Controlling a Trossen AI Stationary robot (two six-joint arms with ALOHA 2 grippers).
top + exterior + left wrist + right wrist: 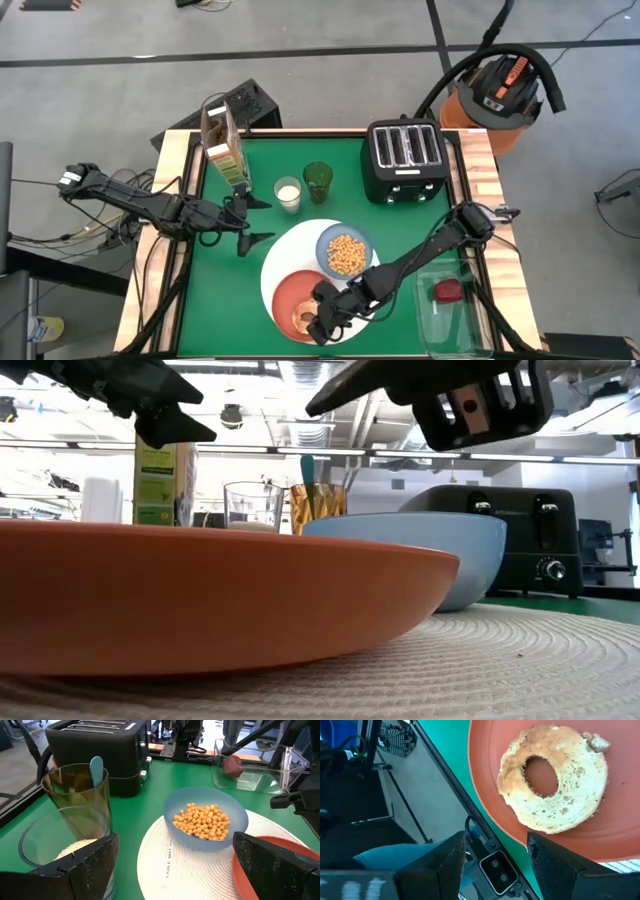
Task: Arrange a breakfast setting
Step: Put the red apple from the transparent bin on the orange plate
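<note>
A white round woven mat (290, 255) lies on the green table. On it stand a light-blue bowl (346, 252) of cereal and an orange-red plate (290, 295) bearing a bagel (552, 777). The blue-handled spoon (96, 770) stands in a tinted glass (318, 180). My right gripper (322, 325) hangs open and empty over the plate's near edge (496, 845). My left gripper (262, 220) is open and empty left of the mat, beside a glass of milk (65, 837).
A black four-slot toaster (405, 160) stands at the far right. A cereal carton (225, 150) stands at the far left. A clear plastic container (450, 305) with a red thing in it sits at the near right corner. Bare green table lies at the near left.
</note>
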